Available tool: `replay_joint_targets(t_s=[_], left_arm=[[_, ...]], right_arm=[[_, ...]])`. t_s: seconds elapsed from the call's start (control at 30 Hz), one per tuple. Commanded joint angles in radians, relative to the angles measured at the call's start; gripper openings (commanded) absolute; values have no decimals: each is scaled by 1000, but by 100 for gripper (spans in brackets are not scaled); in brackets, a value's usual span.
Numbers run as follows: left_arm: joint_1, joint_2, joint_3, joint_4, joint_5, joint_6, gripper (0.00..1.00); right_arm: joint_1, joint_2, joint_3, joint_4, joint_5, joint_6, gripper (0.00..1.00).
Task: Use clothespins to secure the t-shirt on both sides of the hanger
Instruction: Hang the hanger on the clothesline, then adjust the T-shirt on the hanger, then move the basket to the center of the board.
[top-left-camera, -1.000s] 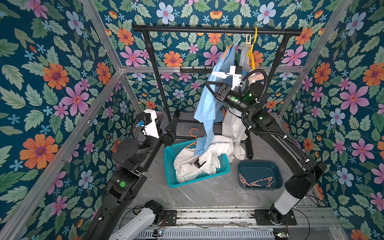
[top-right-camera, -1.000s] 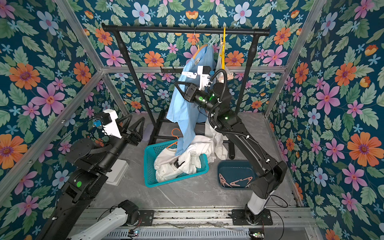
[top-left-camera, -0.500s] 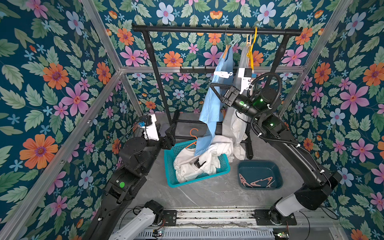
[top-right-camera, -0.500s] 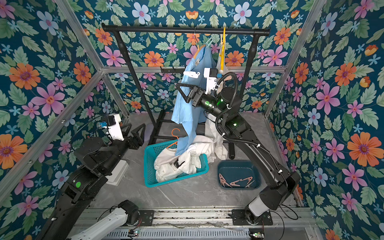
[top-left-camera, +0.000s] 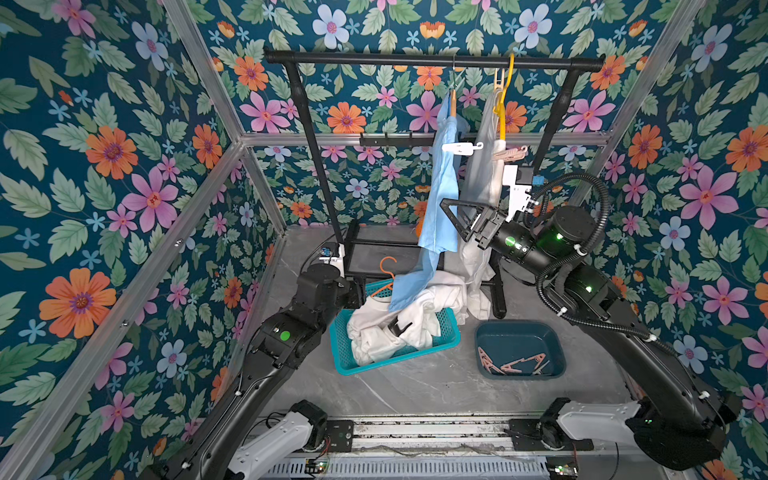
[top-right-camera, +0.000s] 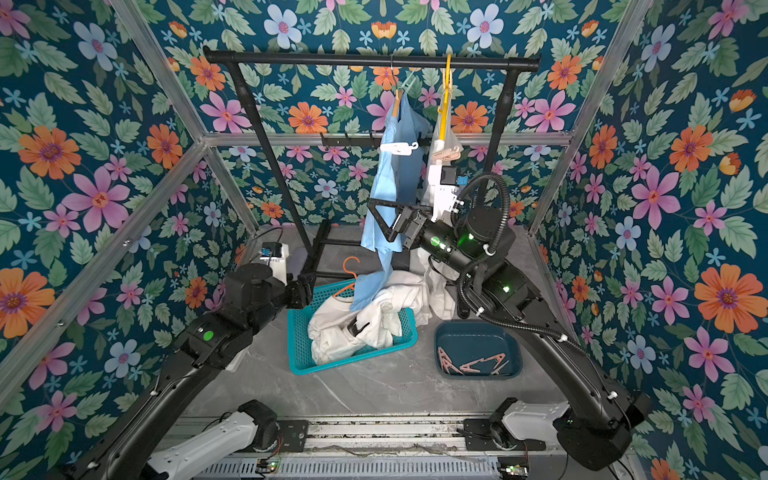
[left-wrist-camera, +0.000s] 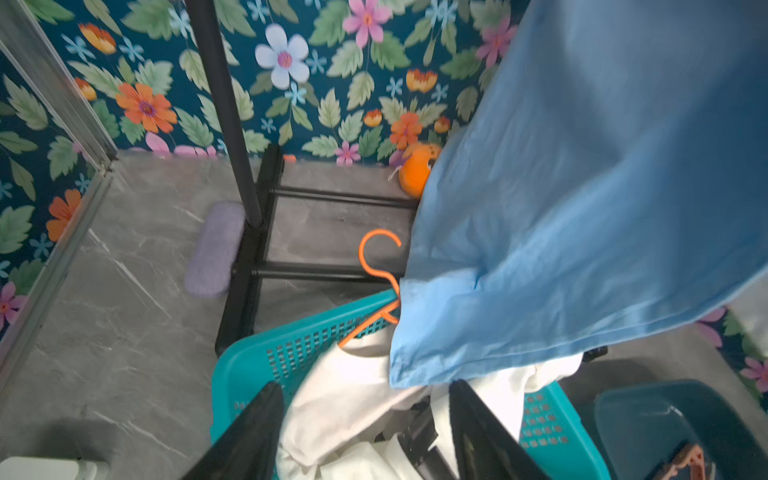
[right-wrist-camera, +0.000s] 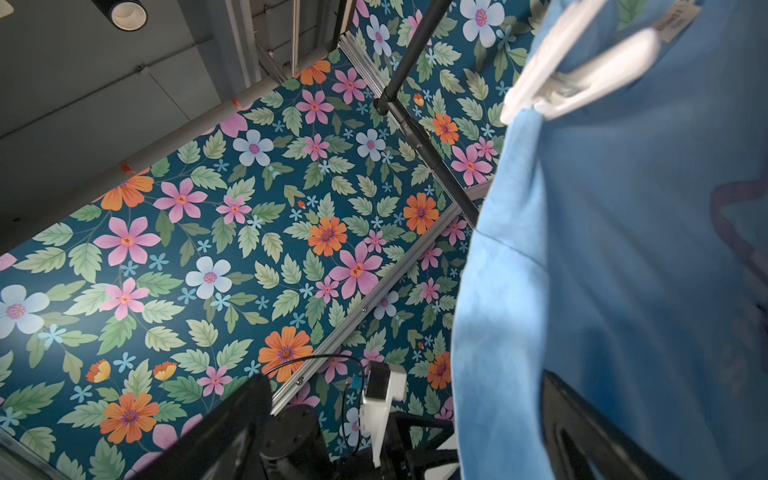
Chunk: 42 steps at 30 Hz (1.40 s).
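A blue t-shirt (top-left-camera: 442, 195) hangs from a hanger (top-left-camera: 452, 104) on the black rail. A white clothespin (top-left-camera: 461, 147) (top-right-camera: 398, 148) (right-wrist-camera: 582, 79) is clipped on its near shoulder. My right gripper (top-left-camera: 451, 222) (top-right-camera: 380, 222) (right-wrist-camera: 403, 382) stands open below that pin, with the shirt's edge hanging between its fingers, gripped by neither. Beside it a white t-shirt (top-left-camera: 484, 174) on a yellow hanger (top-left-camera: 503, 108) carries a pink clothespin (top-left-camera: 509, 154). Several pink clothespins (top-left-camera: 515, 365) lie in the dark bin. My left gripper (top-left-camera: 357, 291) (left-wrist-camera: 365, 436) is open and empty, low over the basket's white laundry.
A teal basket (top-left-camera: 345, 361) (left-wrist-camera: 249, 357) holds white clothes (top-left-camera: 395, 328) and an orange hanger (top-left-camera: 386, 274) (left-wrist-camera: 378, 270). The dark bin (top-left-camera: 557, 353) sits to its right. The rack's base bars (left-wrist-camera: 316, 270), a purple pad (left-wrist-camera: 214, 249) and an orange object (left-wrist-camera: 415, 174) lie behind.
My right gripper opened, left the white clothespin clipped on the blue t-shirt and dropped lower. My left arm sank down toward the basket.
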Motion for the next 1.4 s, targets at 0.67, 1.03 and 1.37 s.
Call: replay_joint_targets(t_s=[0.67, 1.03, 1.37], left_arm=[[164, 367, -55, 171, 156, 100, 67], [174, 333, -90, 162, 169, 122, 68], [174, 300, -93, 141, 177, 139, 68]], right_arm=[[92, -386, -480, -508, 206, 64, 76], [92, -151, -674, -440, 371, 138, 64], [92, 52, -688, -354, 378, 169, 52]])
